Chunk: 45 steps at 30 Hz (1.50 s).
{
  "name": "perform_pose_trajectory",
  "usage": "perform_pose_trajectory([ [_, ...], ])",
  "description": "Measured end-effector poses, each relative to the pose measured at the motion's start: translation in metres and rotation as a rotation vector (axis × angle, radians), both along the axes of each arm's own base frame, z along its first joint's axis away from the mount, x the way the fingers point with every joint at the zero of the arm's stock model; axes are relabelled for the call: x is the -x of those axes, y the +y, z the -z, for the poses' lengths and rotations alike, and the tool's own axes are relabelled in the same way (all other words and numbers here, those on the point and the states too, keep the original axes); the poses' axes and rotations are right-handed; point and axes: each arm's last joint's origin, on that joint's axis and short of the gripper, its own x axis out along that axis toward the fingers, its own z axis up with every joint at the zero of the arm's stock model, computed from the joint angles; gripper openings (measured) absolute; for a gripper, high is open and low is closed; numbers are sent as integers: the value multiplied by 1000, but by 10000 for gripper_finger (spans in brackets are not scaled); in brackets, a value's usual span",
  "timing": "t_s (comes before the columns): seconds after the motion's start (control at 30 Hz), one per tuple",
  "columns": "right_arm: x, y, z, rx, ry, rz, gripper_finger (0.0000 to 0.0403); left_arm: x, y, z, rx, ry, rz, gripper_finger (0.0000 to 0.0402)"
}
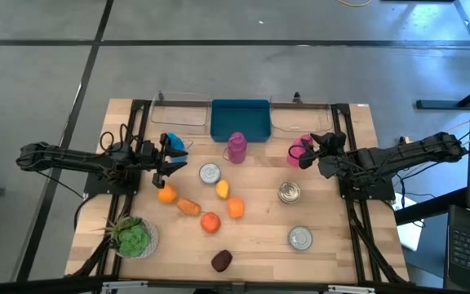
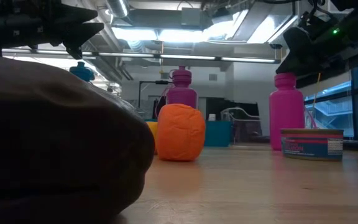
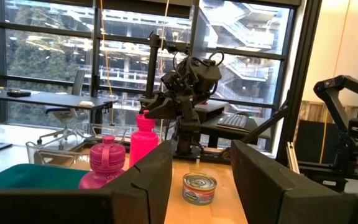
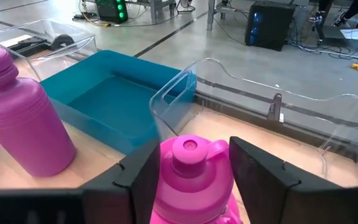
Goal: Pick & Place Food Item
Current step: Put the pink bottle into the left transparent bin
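Note:
Several orange food pieces [image 1: 210,222] and a yellow one [image 1: 222,189] lie in the middle of the table. A green lettuce [image 1: 133,237] and a dark maroon piece [image 1: 221,260] lie near the front edge. A blue bin [image 1: 240,119] stands at the far edge. My right gripper [image 4: 191,171] is open at the table's right, its fingers on either side of the top of an upright pink bottle [image 4: 194,177]. My left gripper [image 1: 166,160] is open above the table's left, with nothing between its fingers, and a blue bottle [image 1: 175,145] stands beside it. My right gripper comes at the pink bottle's cap [image 4: 188,152] slanting down from the table's right, one finger on each side of it. I cannot tell whether the fingers touch the cap. The bottle stands upright on the table.
A purple bottle [image 1: 236,147] stands in front of the bin. Three cans [image 1: 210,173] [image 1: 289,192] [image 1: 300,238] stand on the table. Clear bins [image 1: 184,114] [image 1: 300,114] flank the blue one.

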Motion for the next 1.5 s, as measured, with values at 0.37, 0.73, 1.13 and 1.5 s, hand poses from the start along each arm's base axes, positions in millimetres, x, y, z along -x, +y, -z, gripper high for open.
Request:
perform_pose_trajectory([
  [0.37, 0, 0, -1, 6, 0, 5, 74, 0, 0, 0, 1, 4, 0, 155],
  [0.73, 0, 0, 0, 5, 5, 0, 61, 0, 0, 0, 0, 3, 0, 155],
  [1.13, -7, 3, -5, -6, -25, -85, 54, 0, 0, 0, 1, 3, 0, 156],
  [1.5, -15, 6, -21, -1, -62, -187, 54, 0, 0, 1, 1, 7, 0, 157],
])
